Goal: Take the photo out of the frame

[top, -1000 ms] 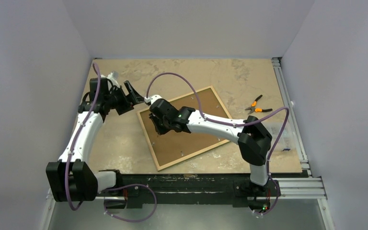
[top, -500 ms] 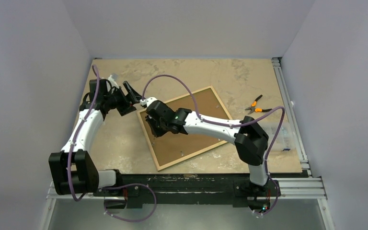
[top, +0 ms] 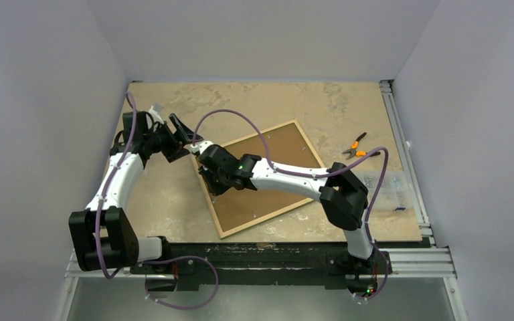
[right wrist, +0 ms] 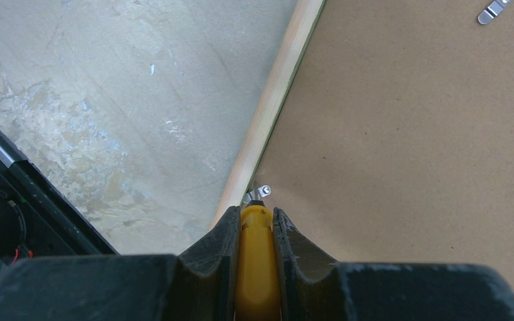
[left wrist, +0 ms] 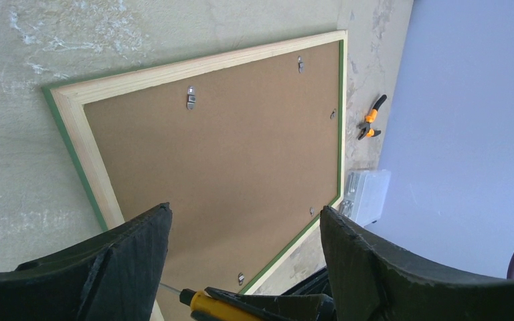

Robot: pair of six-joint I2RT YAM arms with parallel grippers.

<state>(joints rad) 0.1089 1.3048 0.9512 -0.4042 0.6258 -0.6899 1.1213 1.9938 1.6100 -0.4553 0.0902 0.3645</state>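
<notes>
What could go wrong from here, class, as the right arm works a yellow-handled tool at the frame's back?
1. The tool in the right gripper points at a small metal tab; it may slip and gouge the back of the photo.
2. The frame lies unheld, the left gripper open and clear of it, so pushing might slide it.

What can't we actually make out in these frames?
- Print side of the photo: every view; it lies face down in the frame, only brown backing shows.
- Tip of the screwdriver: right wrist view, its own handle and the right pincer cover it; top view, the right arm does.
- Contents of the clear box: left wrist view, too small.
</notes>
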